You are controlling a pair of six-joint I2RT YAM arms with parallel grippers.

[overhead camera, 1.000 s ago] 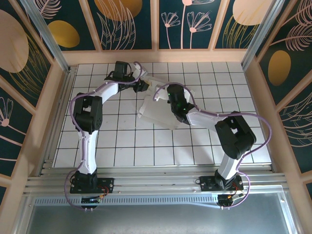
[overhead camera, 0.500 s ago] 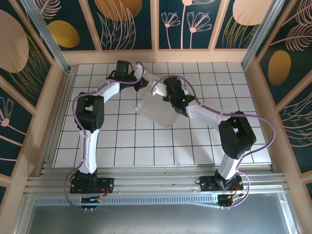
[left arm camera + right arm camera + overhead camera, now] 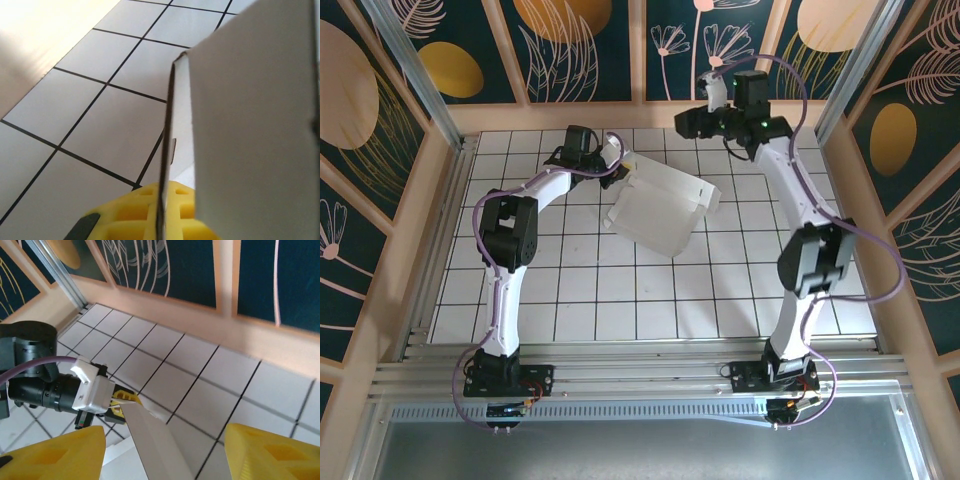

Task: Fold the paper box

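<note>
The left pincer is shut narrow on a raised flap at the upper-left corner of the paper box. In the left wrist view its yellow pad sits at the bottom edge with the thin card edge against it, and a white panel rises to the right. The right pincer hangs near the back wall, upper centre-right of the top view. Its jaws stand wide with nothing held, and its yellow fingers sit in the bottom corners of its own view with the box below and between them.

The box lies part-formed on the tiled table, just above the middle of the top view, with a loose flap sticking out at its right end.

The risk I see is that one corner pinch is all that holds it. If the left arm pulls or twists, the thin card may buckle or tear at that flap, or the whole box may swing round the pinch and slide across the tiles. With nothing pressing the walls, the creases may spring back open. The right pincer, coming down wide, could land on a panel and crush it — or knock the left wrist, which sits close to that corner.
</note>
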